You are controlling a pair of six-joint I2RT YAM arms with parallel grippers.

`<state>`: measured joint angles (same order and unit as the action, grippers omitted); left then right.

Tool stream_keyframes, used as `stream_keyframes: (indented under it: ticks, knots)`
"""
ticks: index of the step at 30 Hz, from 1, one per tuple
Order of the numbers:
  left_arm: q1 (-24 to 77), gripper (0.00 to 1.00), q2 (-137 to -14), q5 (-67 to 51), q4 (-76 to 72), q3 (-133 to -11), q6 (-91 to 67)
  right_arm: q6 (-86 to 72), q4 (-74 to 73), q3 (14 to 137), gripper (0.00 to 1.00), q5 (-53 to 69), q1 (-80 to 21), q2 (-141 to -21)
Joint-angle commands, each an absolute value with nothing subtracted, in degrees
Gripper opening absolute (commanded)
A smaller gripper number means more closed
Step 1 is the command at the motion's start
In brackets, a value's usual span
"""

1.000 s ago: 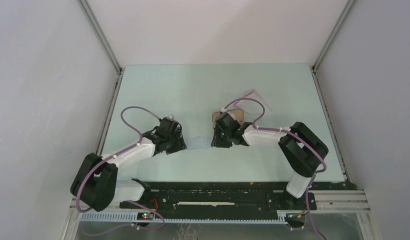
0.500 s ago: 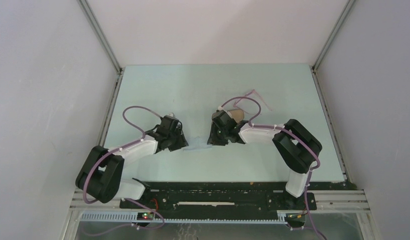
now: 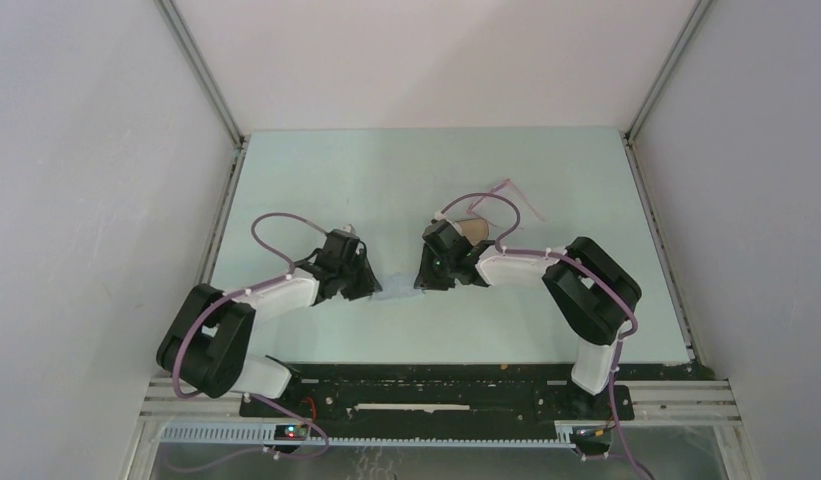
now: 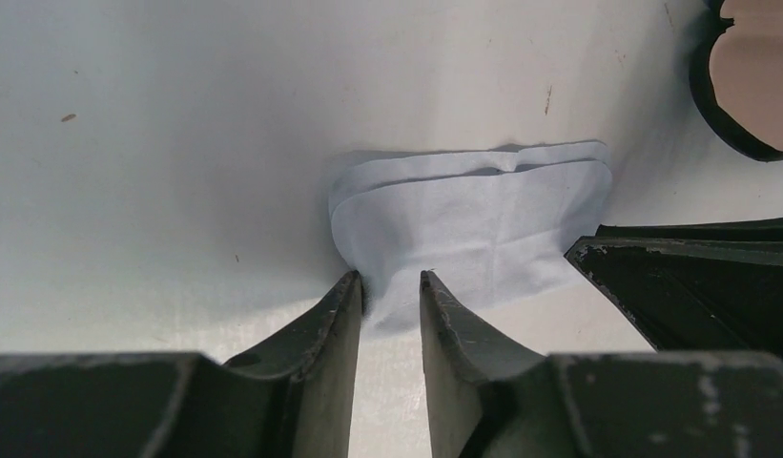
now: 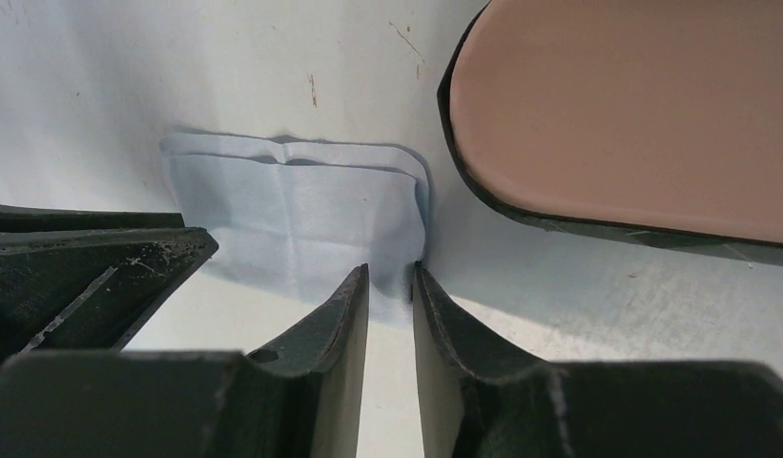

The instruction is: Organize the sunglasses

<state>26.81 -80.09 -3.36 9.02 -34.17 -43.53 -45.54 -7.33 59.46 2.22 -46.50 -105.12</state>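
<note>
The sunglasses [image 3: 524,200], thin and pink-framed, lie on the table behind the right arm, apart from both grippers. A folded light blue cloth [image 4: 473,219] [image 5: 292,210] lies flat between the two grippers. My left gripper [image 4: 392,281] [image 3: 364,282] stands over the cloth's left near corner. Its jaws are narrow but still apart, and the cloth puckers between the tips. My right gripper [image 5: 390,272] [image 3: 426,276] has the cloth's right near corner between its narrow, parted jaws. The black case [image 5: 635,105] [image 3: 474,230] lies open, tan lining up, just right of the cloth.
The case rim [image 4: 726,134] sits close behind the right gripper's fingers [image 4: 692,277]. The left gripper's fingers [image 5: 82,277] show at the left of the right wrist view. White walls [image 3: 106,200] enclose the table on three sides.
Both pairs of jaws have narrowed over the cloth's corners. The left gripper has crept right towards the cloth, and the right gripper has shifted slightly left.
</note>
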Motion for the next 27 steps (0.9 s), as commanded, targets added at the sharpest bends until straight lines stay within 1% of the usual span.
stream_keyframes:
  ticks: [1, 6, 10, 12, 13, 15, 16, 18, 27]
  knots:
    - [26.63, 0.33, -81.80, -4.29, 10.59, -33.31, -42.99, -45.69, -8.09, 60.96, 0.31, 1.85, -47.00, -106.43]
    - [26.63, 0.28, -82.28, -4.61, 10.37, -33.54, -42.64, -45.70, -8.15, 61.29, 0.29, 1.85, -47.23, -106.65]
    - [26.68, 0.22, -82.74, -5.11, 9.99, -33.73, -42.54, -45.66, -8.52, 61.70, 0.28, 1.72, -47.37, -107.00]
    - [26.69, 0.18, -82.89, -5.48, 9.76, -33.83, -42.46, -45.70, -8.76, 61.85, 0.26, 1.59, -47.37, -107.04]
    - [26.72, 0.16, -82.96, -5.64, 9.75, -33.98, -42.41, -45.70, -8.79, 61.87, 0.22, 1.58, -47.37, -107.05]
    - [26.72, 0.09, -83.05, -6.31, 9.71, -34.29, -42.22, -45.70, -8.96, 62.14, 0.07, 1.56, -47.42, -107.01]
    - [26.72, 0.02, -82.96, -6.65, 9.49, -34.47, -41.93, -45.64, -9.11, 62.25, 0.00, 1.65, -47.43, -106.92]
    - [26.80, 0.00, -82.42, -8.18, 9.16, -34.72, -41.56, -45.46, -9.44, 62.57, 0.00, 1.58, -47.37, -106.32]
    - [28.45, 0.00, -80.35, -11.58, 10.29, -38.95, -41.07, -44.51, -12.09, 62.58, 0.00, -1.52, -45.75, -100.10]
